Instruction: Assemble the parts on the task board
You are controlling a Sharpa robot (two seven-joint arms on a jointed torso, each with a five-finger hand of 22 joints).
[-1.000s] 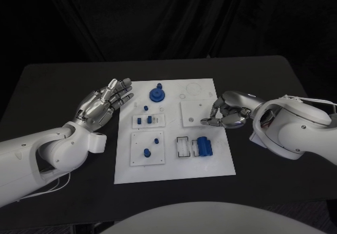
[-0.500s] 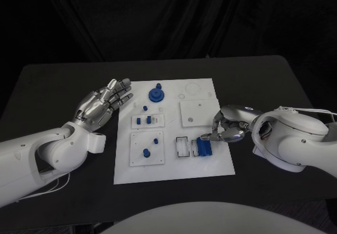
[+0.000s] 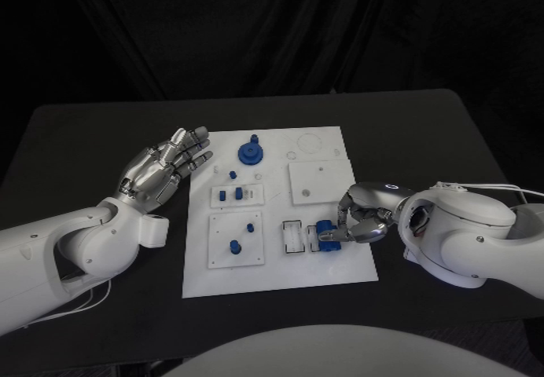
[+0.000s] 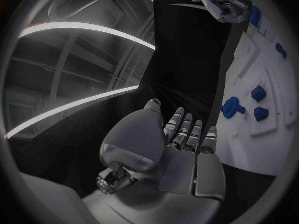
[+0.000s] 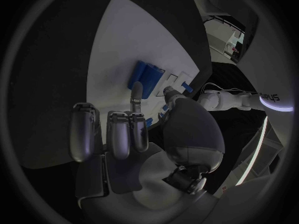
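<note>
The white task board (image 3: 328, 263) lies in the middle of the table. On it are a round blue part (image 3: 251, 151), a small peg (image 3: 233, 174), a pair of blue pieces (image 3: 233, 194), two pegs (image 3: 238, 246) and a blue block (image 3: 328, 236) in a slot near the right edge. My right hand (image 3: 363, 217) hovers at the board's right edge with fingers curled. In the right wrist view one finger (image 5: 136, 92) stretches toward the blue block (image 5: 146, 74). My left hand (image 3: 164, 167) is open beside the board's left edge, fingers spread, holding nothing.
Black table (image 3: 102, 141) surrounds the board. An empty slot frame (image 3: 295, 236) sits left of the blue block. The left wrist view shows the round part (image 4: 231, 107) and my right hand (image 4: 218, 2) across the board (image 4: 249, 139).
My right hand has moved toward me along the board's right edge, from the square plate down to the blue block. The left hand has stayed where it was.
</note>
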